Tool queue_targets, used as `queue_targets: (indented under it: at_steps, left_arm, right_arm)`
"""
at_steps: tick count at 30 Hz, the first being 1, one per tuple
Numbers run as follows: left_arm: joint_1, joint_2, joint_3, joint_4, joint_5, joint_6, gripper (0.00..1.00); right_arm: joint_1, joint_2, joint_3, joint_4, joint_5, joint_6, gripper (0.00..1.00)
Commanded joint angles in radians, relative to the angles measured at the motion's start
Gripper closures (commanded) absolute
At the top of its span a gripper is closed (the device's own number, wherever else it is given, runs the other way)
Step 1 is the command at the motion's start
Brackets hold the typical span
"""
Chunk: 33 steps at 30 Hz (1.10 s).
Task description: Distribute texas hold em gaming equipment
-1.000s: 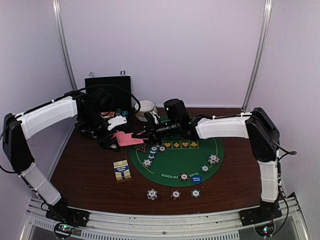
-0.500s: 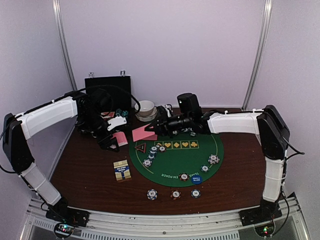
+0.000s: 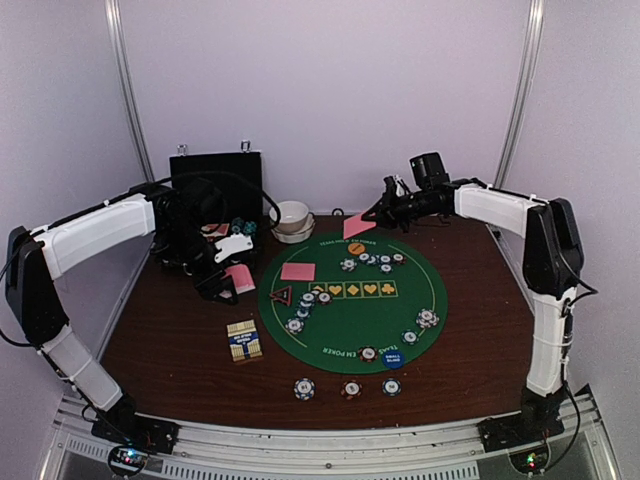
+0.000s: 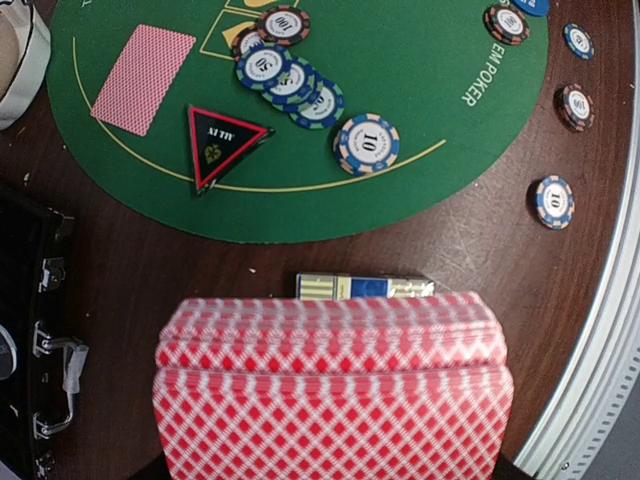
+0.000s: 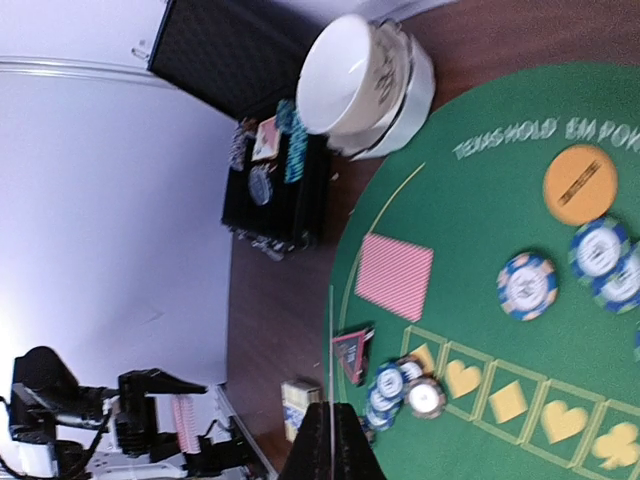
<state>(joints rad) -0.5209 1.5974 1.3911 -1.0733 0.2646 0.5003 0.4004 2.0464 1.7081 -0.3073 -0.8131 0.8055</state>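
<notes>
Top view: at left centre the left tool (image 3: 230, 281) is clamped on the deck (image 3: 241, 278), just off the left rim of the green mat (image 3: 350, 330). I judge it is kept there as the supply to deal from. Above the mat's top edge, the right tool (image 3: 384, 212) is pinched shut on a single card (image 3: 358, 224), which hangs just above the orange disc (image 3: 356, 248), probably bound for a far seat. A dealt card (image 3: 298, 271) lies face down at the mat's upper left, near the red triangle (image 3: 281, 295). The blue disc (image 3: 392, 358) sits at the mat's lower edge. Three chips (image 3: 350, 388) stand in a row on the surface below it, spaced like player stakes.

Left wrist view: the deck (image 4: 333, 390) fills the bottom, a thick, squared, slightly bowed stack with a pink lattice back. Above it lie a card box (image 4: 365, 287), the triangle (image 4: 225, 143) and the dealt card (image 4: 143, 78).

Right wrist view: the right tool (image 5: 330, 450) at bottom centre grips the card (image 5: 331, 350), which shows edge-on as a thin line. The dealt card (image 5: 394, 276) is flat, with the same pink lattice.
</notes>
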Motion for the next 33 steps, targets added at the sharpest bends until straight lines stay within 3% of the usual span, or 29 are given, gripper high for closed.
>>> queue_targets:
  at_steps: [1,12,15,18,21,29,33]
  left_arm:
    - [-0.003,-0.016,0.001,0.003,0.006,0.013,1.0]
    - [-0.003,-0.024,-0.001,-0.011,0.019,0.018,1.0]
    - [-0.003,-0.024,-0.003,-0.012,0.018,0.02,1.0]
    - [-0.003,-0.025,-0.006,-0.011,0.021,0.021,1.0]
    - [-0.003,-0.027,-0.006,-0.012,0.021,0.021,1.0]
    - [-0.003,-0.028,-0.002,-0.012,0.026,0.021,1.0]
    - [-0.004,-0.026,0.003,-0.011,0.023,0.02,1.0]
  right_arm:
    - [-0.046,0.112,0.131,-0.238,0.133,-0.194,1.0]
    - [-0.08,0.327,0.361,-0.317,0.249,-0.252,0.99]
    - [-0.084,0.345,0.39,-0.332,0.267,-0.258,0.9]
    - [-0.084,0.347,0.416,-0.368,0.303,-0.287,0.7]
    - [-0.084,0.334,0.425,-0.408,0.356,-0.319,0.58]
    - [-0.087,0.229,0.42,-0.474,0.518,-0.382,0.36]
    - [-0.08,0.13,0.345,-0.432,0.502,-0.372,0.29]
